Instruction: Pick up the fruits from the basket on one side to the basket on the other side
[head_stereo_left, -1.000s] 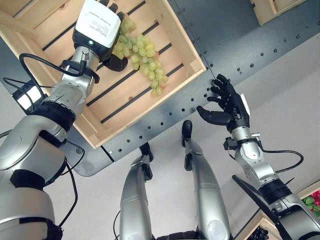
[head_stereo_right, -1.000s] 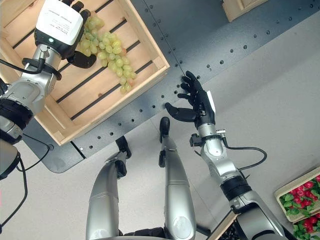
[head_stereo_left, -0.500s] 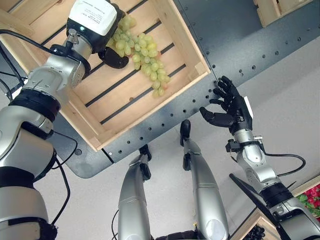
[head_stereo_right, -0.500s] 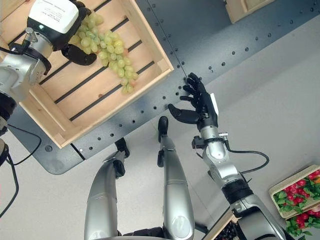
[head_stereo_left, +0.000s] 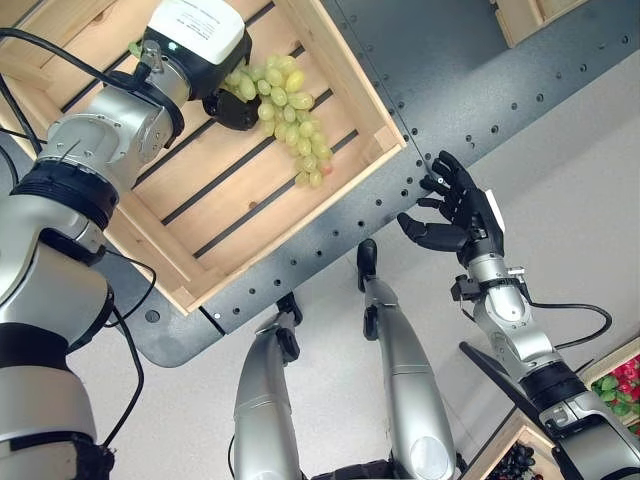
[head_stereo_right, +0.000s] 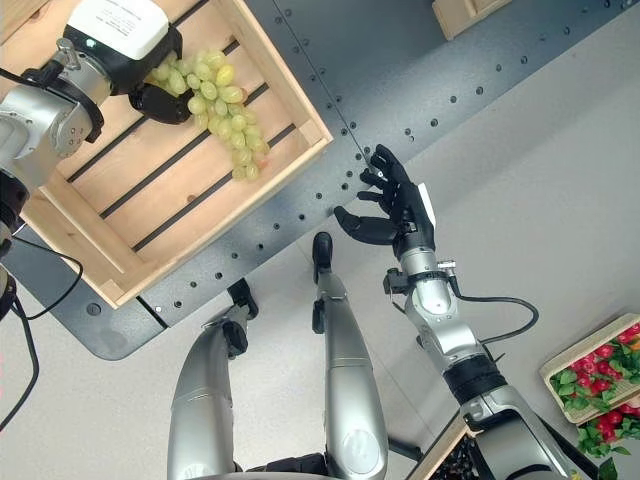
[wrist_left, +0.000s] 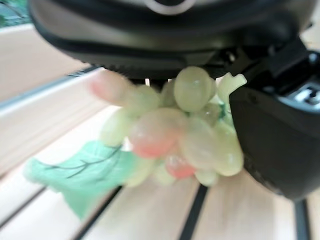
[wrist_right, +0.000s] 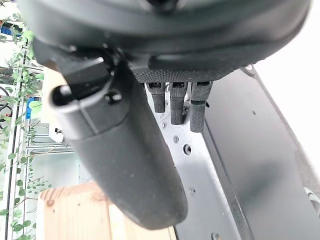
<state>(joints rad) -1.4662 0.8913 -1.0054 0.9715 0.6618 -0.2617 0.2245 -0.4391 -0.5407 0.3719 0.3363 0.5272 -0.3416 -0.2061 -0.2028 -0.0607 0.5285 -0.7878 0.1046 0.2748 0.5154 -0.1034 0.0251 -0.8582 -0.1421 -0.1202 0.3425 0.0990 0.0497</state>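
Observation:
A bunch of green grapes lies in the wooden crate at the upper left. My left hand is closing on the bunch's upper end. Its lower end trails across the crate's slats toward the near corner. In the left wrist view the grapes press against the palm beside the thumb, with a green leaf hanging off them. My right hand is open, fingers spread, and hovers at the near edge of the dark perforated table, holding nothing.
A second wooden crate stands at the table's far right. A tray of red and green fruit sits on the floor at the lower right. Dark grapes show in a box at the bottom right.
My left forearm has swung outward, and the hand has drawn the top of the bunch together and shifted it a little. The right hand has barely moved.

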